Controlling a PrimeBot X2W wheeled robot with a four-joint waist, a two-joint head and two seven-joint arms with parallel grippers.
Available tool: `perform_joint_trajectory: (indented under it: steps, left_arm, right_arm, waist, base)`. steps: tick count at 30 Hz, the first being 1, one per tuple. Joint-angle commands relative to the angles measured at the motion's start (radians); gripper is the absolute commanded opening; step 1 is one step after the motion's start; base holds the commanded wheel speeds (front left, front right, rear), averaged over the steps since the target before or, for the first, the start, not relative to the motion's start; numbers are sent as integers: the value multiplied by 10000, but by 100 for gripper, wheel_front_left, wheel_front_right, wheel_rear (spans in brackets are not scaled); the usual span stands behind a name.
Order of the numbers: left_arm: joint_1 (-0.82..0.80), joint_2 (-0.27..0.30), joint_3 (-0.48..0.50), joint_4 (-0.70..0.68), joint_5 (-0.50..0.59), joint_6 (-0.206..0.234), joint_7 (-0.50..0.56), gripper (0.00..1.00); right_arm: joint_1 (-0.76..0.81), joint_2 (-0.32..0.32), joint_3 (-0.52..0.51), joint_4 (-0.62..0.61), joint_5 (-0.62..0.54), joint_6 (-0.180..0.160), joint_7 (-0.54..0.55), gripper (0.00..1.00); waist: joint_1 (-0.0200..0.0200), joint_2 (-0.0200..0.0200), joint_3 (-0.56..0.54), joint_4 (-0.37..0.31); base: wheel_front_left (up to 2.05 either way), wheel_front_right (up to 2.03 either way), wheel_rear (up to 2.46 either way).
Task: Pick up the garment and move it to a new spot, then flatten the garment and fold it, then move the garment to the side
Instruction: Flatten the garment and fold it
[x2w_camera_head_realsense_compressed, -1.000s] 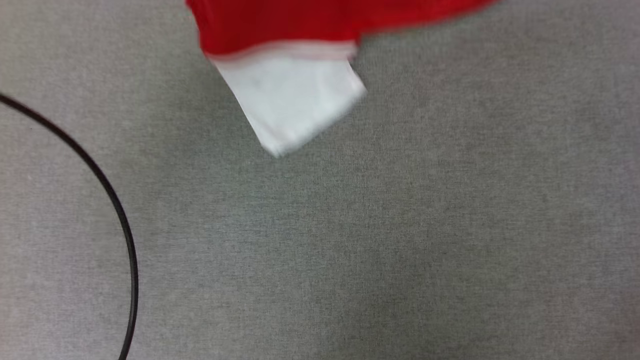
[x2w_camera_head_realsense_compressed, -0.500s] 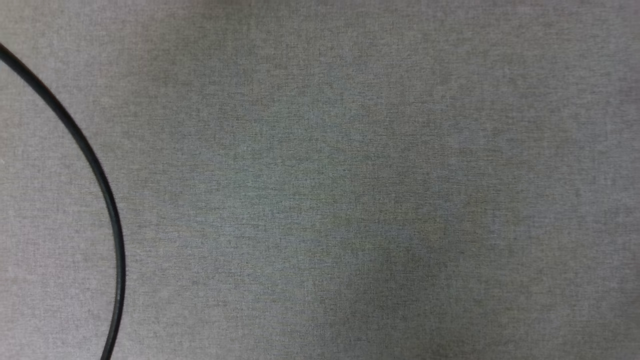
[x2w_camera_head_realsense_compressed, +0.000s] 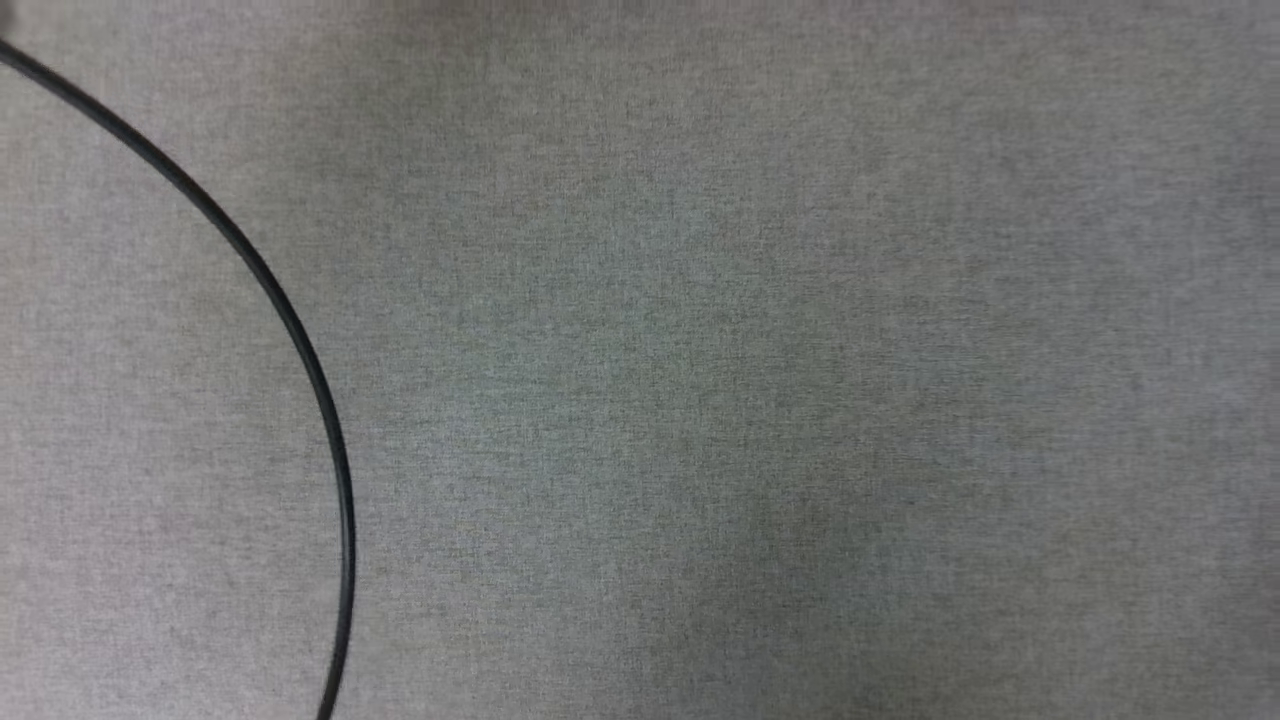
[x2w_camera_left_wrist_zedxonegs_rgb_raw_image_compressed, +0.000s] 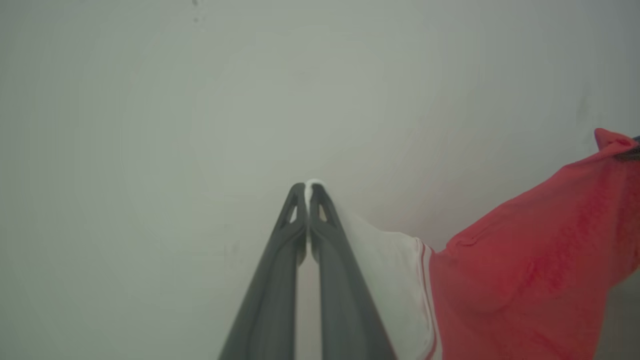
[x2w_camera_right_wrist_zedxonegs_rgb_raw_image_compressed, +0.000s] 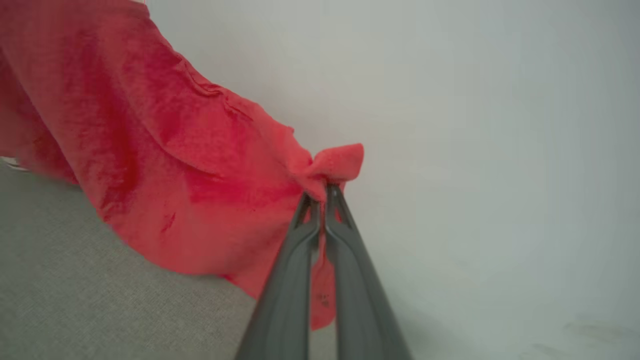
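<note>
**Both ends pinched, cloth strung out in the air**

Head view first: the grey woven surface (x2w_camera_head_realsense_compressed: 750, 400) lay flat below, and a black cable (x2w_camera_head_realsense_compressed: 300, 330) curved across its left side.

Over to the left wrist view: the left gripper (x2w_camera_left_wrist_zedxonegs_rgb_raw_image_compressed: 306, 189) had its fingers pressed tight on the white sleeve's edge of the red-and-white shirt (x2w_camera_left_wrist_zedxonegs_rgb_raw_image_compressed: 525, 260). The red body stretched away to that view's right against a plain pale wall (x2w_camera_left_wrist_zedxonegs_rgb_raw_image_compressed: 200, 90).

Then the right wrist view: the right gripper (x2w_camera_right_wrist_zedxonegs_rgb_raw_image_compressed: 322, 192) was clamped on a bunched red corner, and the cloth fanned off up-left above the grey surface (whether its lowest fold touched, I could not tell).

By my reading, gripping two far ends kept the shirt spread open between the arms, ready to be laid down flat.
</note>
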Motion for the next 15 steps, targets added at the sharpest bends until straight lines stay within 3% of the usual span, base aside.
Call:
perform_joint_trajectory:
  steps: [1, 9, 15]
  left_arm:
    - [540, 51, -130, -10, -49, -31, -97, 0]
    - [3855, 562, -724, -884, -635, -49, -389, 0]
    - [6659, 1312, -795, -2306, -1106, 346, -470, 0]
  right_arm:
    - [348, 63, 125, 58, 147, -7, -188, 0]
    - [2436, -159, 1275, -222, 1111, -7, -1067, 0]
    - [4209, -776, 1814, -805, 1629, -7, -1693, 0]
  waist:
    - [-1, 0, -185, -57]
    - [-1, 0, -1212, -120]
    - [-1, 0, -2107, -91]
  base:
    - [0, 0, 0]
    - [0, 0, 0]
    - [0, 0, 0]
